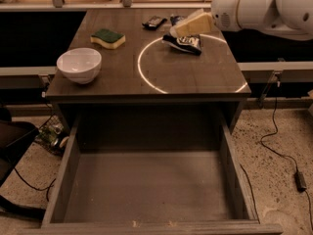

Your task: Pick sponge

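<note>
The sponge, a yellow foam block with a dark green top, lies flat on the dark table top at the back left. The gripper reaches in from the right on a white arm and hangs over the dark blue snack bag, well to the right of the sponge and apart from it. Its cream-coloured fingers point left. Nothing shows in its grasp.
A white bowl stands at the table's left edge, in front of the sponge. A small flat black device lies at the back. An open, empty drawer sticks out below the front edge. Cables lie on the floor to the right.
</note>
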Robot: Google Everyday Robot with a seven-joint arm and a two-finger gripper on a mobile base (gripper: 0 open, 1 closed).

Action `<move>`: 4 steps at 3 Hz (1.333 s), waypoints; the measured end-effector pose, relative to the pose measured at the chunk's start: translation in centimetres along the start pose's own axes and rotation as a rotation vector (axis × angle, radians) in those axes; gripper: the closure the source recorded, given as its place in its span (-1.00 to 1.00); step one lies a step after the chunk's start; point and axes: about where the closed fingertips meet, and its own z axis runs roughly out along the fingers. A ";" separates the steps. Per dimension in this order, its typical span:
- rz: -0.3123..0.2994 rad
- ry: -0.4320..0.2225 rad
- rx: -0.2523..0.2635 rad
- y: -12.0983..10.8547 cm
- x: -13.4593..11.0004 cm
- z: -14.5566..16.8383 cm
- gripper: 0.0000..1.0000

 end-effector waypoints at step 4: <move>0.078 -0.147 -0.122 3.1 -1.0 21.1 -1.00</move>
